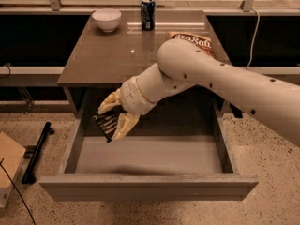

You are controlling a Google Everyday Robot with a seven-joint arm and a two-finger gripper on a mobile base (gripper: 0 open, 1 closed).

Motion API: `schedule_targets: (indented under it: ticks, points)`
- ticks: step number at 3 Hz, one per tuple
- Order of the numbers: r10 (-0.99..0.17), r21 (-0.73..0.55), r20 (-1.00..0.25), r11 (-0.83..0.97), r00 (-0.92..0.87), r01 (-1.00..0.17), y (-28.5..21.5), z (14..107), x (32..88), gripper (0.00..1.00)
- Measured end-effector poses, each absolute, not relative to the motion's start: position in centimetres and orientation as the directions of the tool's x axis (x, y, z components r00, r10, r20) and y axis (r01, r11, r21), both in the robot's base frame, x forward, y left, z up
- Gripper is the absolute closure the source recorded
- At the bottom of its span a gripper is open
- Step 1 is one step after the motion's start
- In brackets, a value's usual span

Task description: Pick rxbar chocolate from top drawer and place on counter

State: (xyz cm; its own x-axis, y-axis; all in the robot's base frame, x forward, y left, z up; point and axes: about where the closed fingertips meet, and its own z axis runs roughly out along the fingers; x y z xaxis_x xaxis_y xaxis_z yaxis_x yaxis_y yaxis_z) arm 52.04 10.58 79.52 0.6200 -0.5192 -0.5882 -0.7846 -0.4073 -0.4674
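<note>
White arm (225,78) bears dark holes, a ringed wrist, a cream pincer (108,123) above the top drawer (150,156).

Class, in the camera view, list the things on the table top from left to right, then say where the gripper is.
Bowl → can → chip bag. The gripper hangs over the open drawer's left side, fingers shut on the black bar.

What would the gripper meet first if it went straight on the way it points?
Probably the picture-left wall of the top drawer, or the floor beside it. The gripper, shut on the rxbar chocolate, points down and left above that side of the drawer. Depth is unclear.
</note>
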Motion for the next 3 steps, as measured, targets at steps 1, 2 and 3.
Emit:
schedule_targets:
  ticks: [1,2,3]
  points:
    - [-0.594,-0.542,-0.543,-0.292,0.594,-0.788,9.2,84.6,53.5,1.00]
    - [-0.657,-0.606,-0.545,-0.120,0.521,-0.786,7.6,88.3,55.8,1.00]
    - [-0.693,-0.654,-0.562,0.039,0.452,-0.755,6.1,91.2,59.3,1.00]
